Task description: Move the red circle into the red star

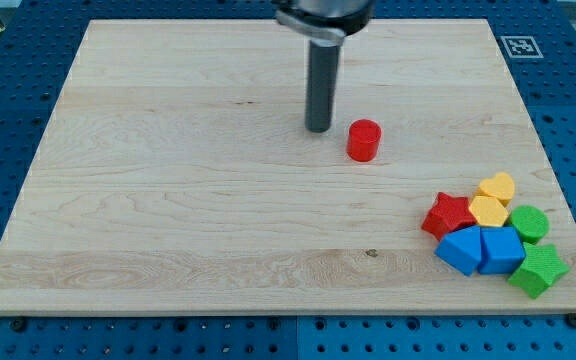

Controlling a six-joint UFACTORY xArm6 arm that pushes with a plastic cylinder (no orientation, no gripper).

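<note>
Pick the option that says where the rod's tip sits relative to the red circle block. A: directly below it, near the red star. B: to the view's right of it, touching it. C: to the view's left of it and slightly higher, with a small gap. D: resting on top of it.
C: my tip stands just to the view's left of the red circle, slightly higher, with bare wood showing between them.

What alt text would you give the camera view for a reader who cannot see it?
My tip rests on a wooden board, just left of the red circle without touching it. The red star lies toward the bottom right, at the left edge of a cluster of yellow, blue and green blocks.
</note>
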